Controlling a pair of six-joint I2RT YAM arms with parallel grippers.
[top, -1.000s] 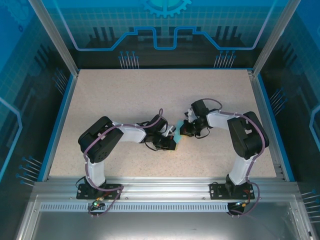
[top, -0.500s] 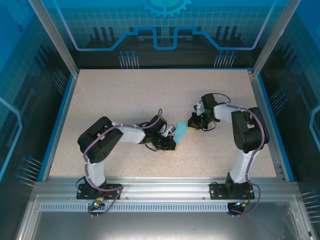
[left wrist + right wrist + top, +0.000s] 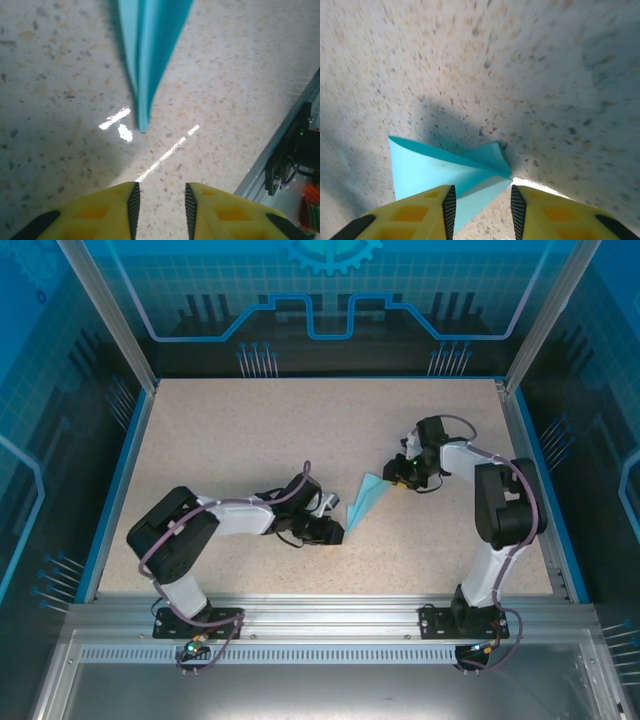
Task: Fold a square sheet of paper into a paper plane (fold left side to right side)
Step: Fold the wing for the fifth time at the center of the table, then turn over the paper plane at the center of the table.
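On speckled beige tabletop (image 3: 250, 440) I see slim pointed light-blue paper plane (image 3: 365, 497) lying free; left gripper (image 3: 160, 192) released near nose, right gripper (image 3: 481, 195) released over tail.

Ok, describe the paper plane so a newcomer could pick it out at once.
Start at the speckled beige table and look near its middle, between the left gripper and the right gripper. There lies the paper plane, a slim light-blue pointed dart, the only loose object on the tabletop.
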